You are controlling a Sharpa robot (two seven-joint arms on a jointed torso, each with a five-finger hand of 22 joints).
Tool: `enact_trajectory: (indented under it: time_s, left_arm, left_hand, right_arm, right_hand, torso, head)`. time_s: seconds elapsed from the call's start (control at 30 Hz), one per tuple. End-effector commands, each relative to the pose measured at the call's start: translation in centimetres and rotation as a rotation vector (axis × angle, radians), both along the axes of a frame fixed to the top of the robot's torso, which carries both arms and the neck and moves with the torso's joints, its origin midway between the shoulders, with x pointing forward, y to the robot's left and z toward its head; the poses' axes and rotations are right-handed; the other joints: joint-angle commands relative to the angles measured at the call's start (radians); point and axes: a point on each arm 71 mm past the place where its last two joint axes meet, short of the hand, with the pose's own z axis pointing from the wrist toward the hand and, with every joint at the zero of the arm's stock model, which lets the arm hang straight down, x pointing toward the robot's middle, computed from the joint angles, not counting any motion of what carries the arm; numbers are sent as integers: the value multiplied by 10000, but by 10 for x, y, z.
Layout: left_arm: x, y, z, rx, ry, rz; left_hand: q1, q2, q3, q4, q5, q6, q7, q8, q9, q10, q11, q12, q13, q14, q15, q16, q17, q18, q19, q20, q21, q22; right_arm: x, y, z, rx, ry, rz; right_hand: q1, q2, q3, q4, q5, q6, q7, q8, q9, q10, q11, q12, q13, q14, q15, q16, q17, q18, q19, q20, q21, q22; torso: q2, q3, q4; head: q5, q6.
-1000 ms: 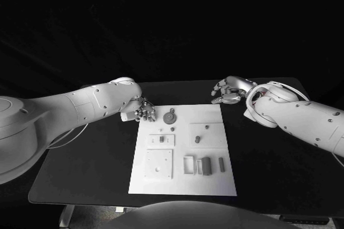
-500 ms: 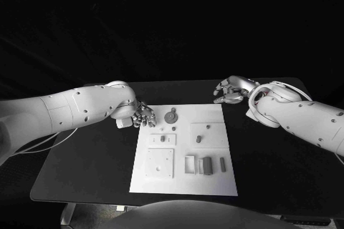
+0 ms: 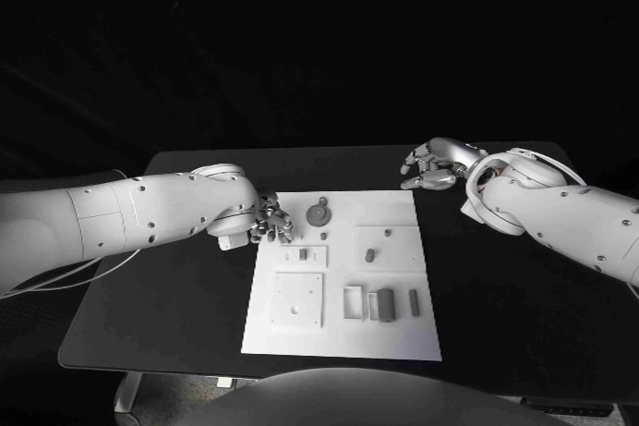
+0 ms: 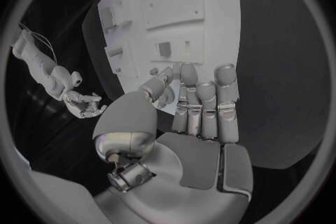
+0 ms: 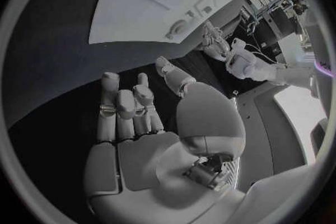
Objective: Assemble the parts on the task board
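- Several grey parts (image 3: 383, 306) stand in a cluster at the near right of the task board (image 3: 340, 343), with a square plate (image 3: 295, 301) just beside them on the left. Nothing here is being touched.
- Mid-board, two small pieces: one (image 3: 302, 255) on the left, one (image 3: 369, 255) on the right, well apart from each other and both still waiting.
- And here is the mover: the left hand (image 3: 267, 225) has slid along the board's left edge towards the robot over the last second. It now hangs at that edge, level with the gap between the round part and the mid-board pieces. The fingers are nearly closed against the thumb, and a small piece is most likely held.
- That shift looks like carrying a small piece to its place, though I cannot tell where.
- Further out, the round part (image 3: 317, 215) lies flat near the far end of the board, just beside the left hand's fingertips but not touched.
- Farthest of all, the right hand (image 3: 433, 167) has barely stirred. It hovers over the black table (image 3: 160, 297) off the board's far right corner, fingers loosely spread and empty.
- My read is that assembly has hardly begun.
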Motion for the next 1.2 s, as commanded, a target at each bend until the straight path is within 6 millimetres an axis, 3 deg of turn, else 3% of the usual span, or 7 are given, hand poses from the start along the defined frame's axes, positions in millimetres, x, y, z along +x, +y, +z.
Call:
enact_trajectory:
  time_s: [0.03,0.07,0.13,1.2]
  left_arm:
    - [0,0,1,354,-545,-67]
    - [-1,0,0,346,-514,-77]
    - [-3,0,-2,370,-418,-100]
    - [-16,-1,-25,420,505,-220]
  left_hand:
    - [226,95,212,-149,145,107,-10,641,383,513,-409,70,27,493,-428,53,31,342,279,-195,72,141]
    - [211,65,229,-152,372,132,-21,652,385,545,-421,76,38,528,-441,60,48,340,314,-197,88,147]
    - [197,44,235,-155,460,146,-29,658,385,567,-428,80,46,552,-447,64,60,339,337,-199,99,151]
    - [149,46,227,-150,484,160,-39,660,381,615,-440,107,72,599,-458,91,96,327,360,-190,107,155]
  right_arm:
    - [-1,2,0,-37,67,96]
    - [-1,2,0,-37,66,94]
    - [-1,1,0,-42,69,83]
    - [-1,-1,-1,-79,120,56]
  right_hand:
    - [18,57,-42,30,-16,18,83,-48,15,-127,67,-3,-14,73,-30,-55,6,151,-3,-53,-36,112]
    - [18,56,-42,30,-16,18,83,-48,15,-127,67,-3,-14,73,-30,-56,6,151,-3,-53,-36,112]
    - [19,56,-42,30,-16,18,83,-49,16,-127,67,-2,-14,73,-30,-56,6,151,-3,-53,-37,112]
    - [35,55,-34,24,-15,18,82,-54,24,-132,66,5,-26,70,-31,-57,6,151,-5,-54,-40,112]
  torso:
    - [0,0,2]
    - [-1,1,2]
    - [1,7,-11]
    - [9,9,-22]
  head:
    - [36,-19]
    - [39,-19]
    - [48,-32]
    - [28,-133]
